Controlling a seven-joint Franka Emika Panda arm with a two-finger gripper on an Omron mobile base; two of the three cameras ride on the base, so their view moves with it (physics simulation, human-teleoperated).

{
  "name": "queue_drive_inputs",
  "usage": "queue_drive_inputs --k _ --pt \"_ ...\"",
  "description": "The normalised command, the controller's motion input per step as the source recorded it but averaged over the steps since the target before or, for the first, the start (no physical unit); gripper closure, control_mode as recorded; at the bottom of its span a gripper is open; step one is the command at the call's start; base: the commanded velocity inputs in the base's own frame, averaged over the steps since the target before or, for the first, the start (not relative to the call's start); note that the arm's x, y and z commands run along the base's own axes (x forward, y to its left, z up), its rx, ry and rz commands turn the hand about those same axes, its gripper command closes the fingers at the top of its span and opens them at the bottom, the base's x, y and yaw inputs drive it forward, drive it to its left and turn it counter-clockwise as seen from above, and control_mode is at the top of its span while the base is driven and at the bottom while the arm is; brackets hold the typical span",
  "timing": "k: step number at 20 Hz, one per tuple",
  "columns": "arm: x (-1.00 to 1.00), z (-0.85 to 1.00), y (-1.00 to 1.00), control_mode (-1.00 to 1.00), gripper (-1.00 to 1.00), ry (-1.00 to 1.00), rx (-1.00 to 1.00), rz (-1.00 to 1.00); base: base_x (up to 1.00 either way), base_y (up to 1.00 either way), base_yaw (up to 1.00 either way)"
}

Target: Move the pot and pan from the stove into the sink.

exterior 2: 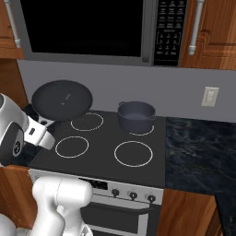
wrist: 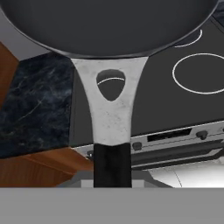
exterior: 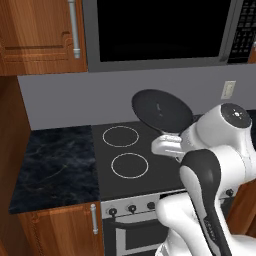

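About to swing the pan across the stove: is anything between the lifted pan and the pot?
Nothing stands between the pan and the pot in the right base view: just bare cooktop of the stove with its burner rings.

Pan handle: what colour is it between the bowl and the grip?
Mottled light grey metal with a hole through it, on the pan handle; the hand view shows it best.

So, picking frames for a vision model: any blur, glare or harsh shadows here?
Left base view: sharp, flat rendered light, the pan matte. Right base view: equally sharp, the pot casting little shadow on the stove. Hand view: crisp, no glare.
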Motion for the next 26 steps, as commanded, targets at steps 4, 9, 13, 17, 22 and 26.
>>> queue_drive_inputs --k 4,9,13,17,22,26 --pt "-0.06 0.0 0.01 1.0 1.0 0.0 0.0 0.01 0.0 0.0 0.0" --pt "0.0 0.0 0.0 1.0 1.0 0.0 0.0 0.0 -0.61 -0.09 0.0" --pt "0.0 0.0 0.0 1.0 1.0 0.0 0.0 0.0 -0.81 -0.15 0.01" --pt "0.0 0.0 0.0 1.0 1.0 0.0 0.0 0.0 -0.73 -0.09 0.01" --pt "0.0 0.0 0.0 1.0 1.0 0.0 0.0 0.0 -0.73 -0.07 0.01" --pt "0.0 0.0 0.0 1.0 1.0 0.0 0.0 0.0 -0.65 -0.06 -0.04"
